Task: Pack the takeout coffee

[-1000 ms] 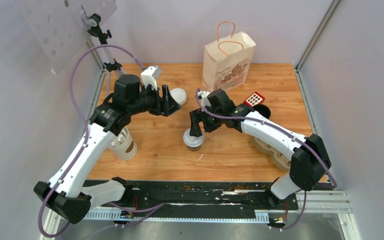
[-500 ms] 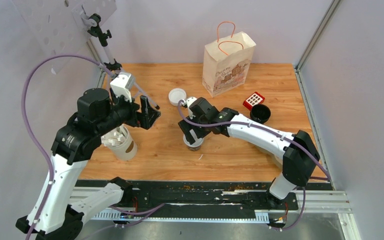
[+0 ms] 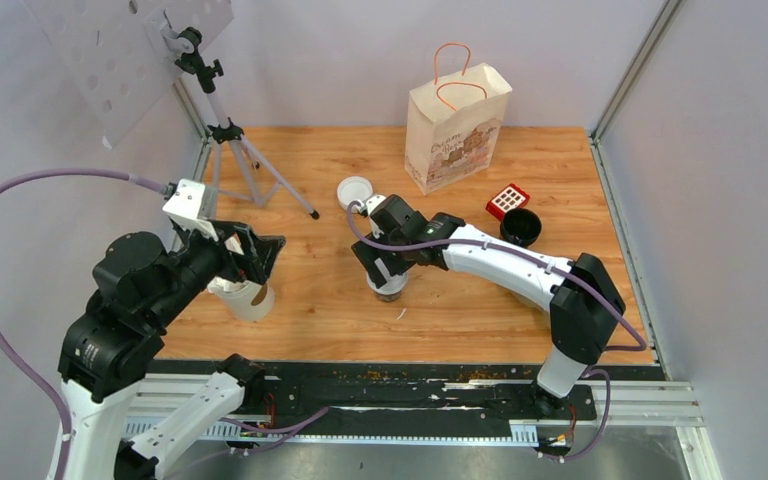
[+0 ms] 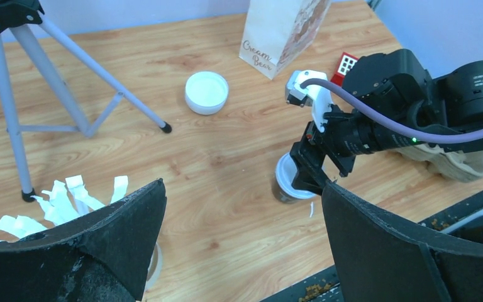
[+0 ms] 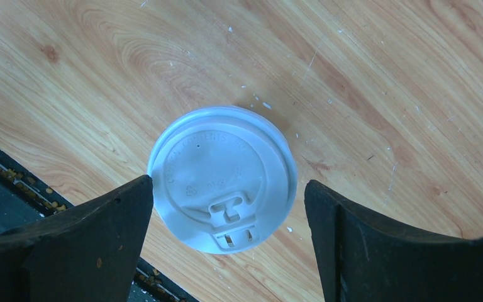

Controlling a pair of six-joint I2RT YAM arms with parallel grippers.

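One takeout coffee cup point(image 3: 389, 287), dark-sided with a white sip lid point(image 5: 221, 176), stands on the wooden table near the middle. My right gripper point(image 3: 384, 264) hangs straight above it, open, with a finger on each side of the lid; in the right wrist view point(image 5: 226, 189) the left finger is at the lid's rim and the right stands a little apart. The cup also shows in the left wrist view point(image 4: 287, 185). My left gripper point(image 3: 256, 254) is open and empty, above the near left of the table point(image 4: 244, 189). No second lidded cup is in view.
A lidless pale cup point(image 3: 246, 296) with white paper strips point(image 4: 63, 195) stands under my left gripper. A small round white tub, a paper bag point(image 3: 455, 125), a red box point(image 3: 508, 199), a black bowl point(image 3: 521, 227) and a tripod point(image 3: 228, 140) stand further back.
My left arm has pulled back from the small white tub to the near left, above the pale cup. My right gripper has come down slightly and stays over the coffee cup.
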